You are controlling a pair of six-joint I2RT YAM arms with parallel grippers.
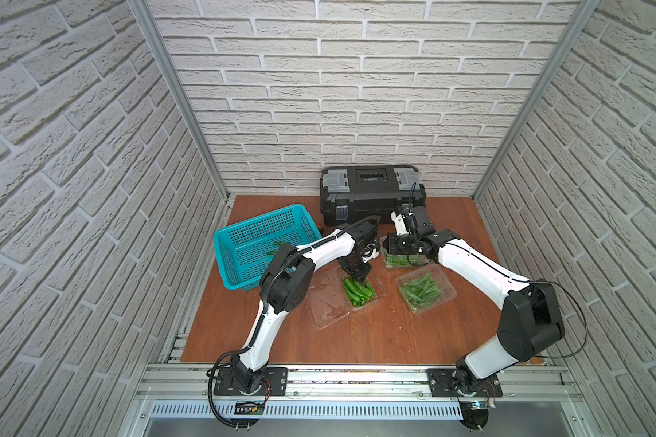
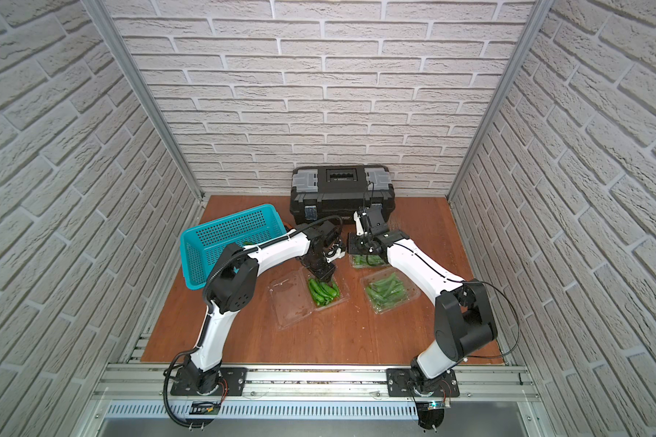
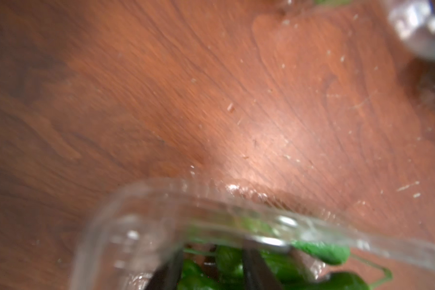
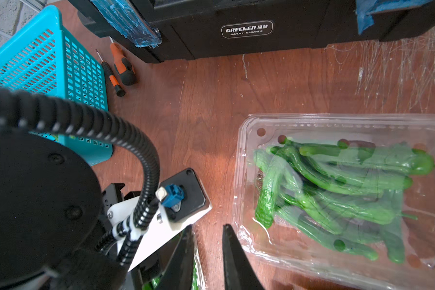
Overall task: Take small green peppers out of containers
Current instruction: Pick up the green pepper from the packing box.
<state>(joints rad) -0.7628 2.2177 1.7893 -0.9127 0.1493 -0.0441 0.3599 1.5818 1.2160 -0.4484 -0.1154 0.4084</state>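
We record the black toolbox (image 1: 372, 196) at the rear, the teal basket (image 1: 230, 265) left of it; three containers lie on the table (image 1: 356, 340), each holding small green peppers (image 1: 356, 293): the open container (image 1: 326, 306), the near lidded container (image 1: 445, 289), the far lidded container (image 4: 312, 123); the left gripper (image 1: 358, 280) stands inside the open container, fingers (image 3: 254, 266) astride a pepper, but blur prevents our telling whether it grips; the right gripper (image 4: 208, 227) hangs empty, jaws slightly parted, just beside the far lidded container.
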